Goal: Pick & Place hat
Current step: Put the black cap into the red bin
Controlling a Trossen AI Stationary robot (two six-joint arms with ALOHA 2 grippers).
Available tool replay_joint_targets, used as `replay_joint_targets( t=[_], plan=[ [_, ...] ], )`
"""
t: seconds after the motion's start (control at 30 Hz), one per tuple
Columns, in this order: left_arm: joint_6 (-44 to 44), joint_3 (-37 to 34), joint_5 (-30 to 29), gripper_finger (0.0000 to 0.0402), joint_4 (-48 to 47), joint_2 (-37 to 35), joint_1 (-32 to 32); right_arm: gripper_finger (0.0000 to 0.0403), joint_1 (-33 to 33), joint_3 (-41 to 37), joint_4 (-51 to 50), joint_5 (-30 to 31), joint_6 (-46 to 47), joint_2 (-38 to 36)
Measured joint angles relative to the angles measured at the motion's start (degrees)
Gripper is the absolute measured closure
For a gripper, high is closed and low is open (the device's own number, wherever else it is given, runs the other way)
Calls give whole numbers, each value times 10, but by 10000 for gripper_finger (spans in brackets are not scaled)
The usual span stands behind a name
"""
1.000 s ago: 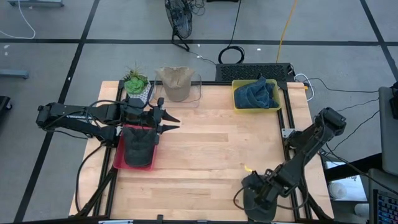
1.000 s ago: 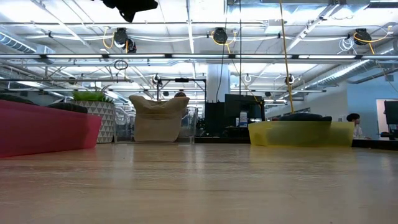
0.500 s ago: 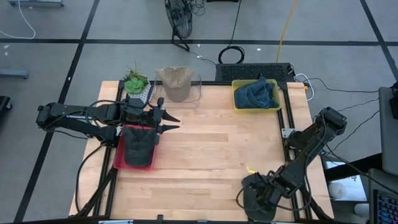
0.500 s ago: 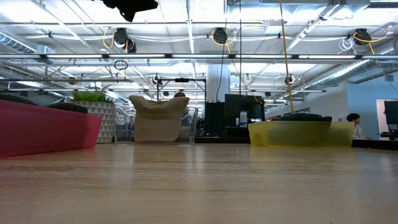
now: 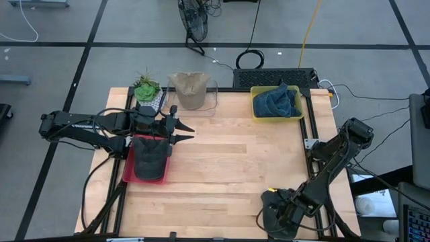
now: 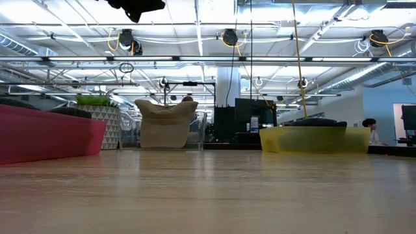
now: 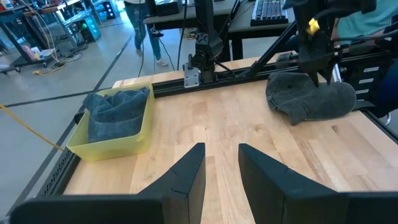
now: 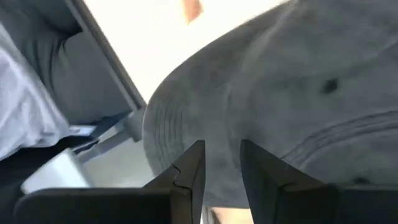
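Observation:
A dark grey hat [image 5: 266, 220] lies at the table's near edge, right of the middle; the left wrist view shows it flat on the wood [image 7: 311, 102]. My right gripper [image 8: 221, 168] points down onto its crown [image 8: 298, 93], fingers slightly apart. My left gripper [image 5: 183, 131] hovers open above the table, beside a red tray [image 5: 127, 173] that holds another dark hat [image 5: 149, 160]. A beige hat [image 5: 189, 89] sits in a clear bin at the far edge. My right gripper comes at the grey hat's crown [image 7: 297, 93] from above, pointing down, one finger [image 8: 186, 171] on each side of a patch of fabric. Whether the fingers touch the cloth, I cannot tell. The hat lies flat on the table.
A yellow bin [image 5: 256, 113] with blue cloth [image 5: 277, 101] stands at the far right. A potted plant [image 5: 146, 89] stands at the far left. Bare wood [image 5: 228, 161] lies between the tray and the grey hat. People stand in the room beyond the table.
My right arm has sunk a little and moved toward the table's near edge, bringing its gripper lower over the grey hat.

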Motion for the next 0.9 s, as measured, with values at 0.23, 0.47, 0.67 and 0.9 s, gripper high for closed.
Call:
replay_joint_targets(
  t=[0.23, 0.47, 0.67, 0.9],
  plan=[
    [2, 0, 0, 293, 0, 0, 0, 326, 0, -64, 53, -57, 40, -1],
    [3, 0, 0, 293, 0, 0, 0, 360, 0, -80, 52, -75, -2, -2],
    [3, 0, 0, 293, 4, 0, 0, 395, -5, -80, 37, -69, -19, -18],
    [3, 0, 0, 293, 4, 0, 0, 402, -9, -81, -22, -66, 10, -64]
  ],
)
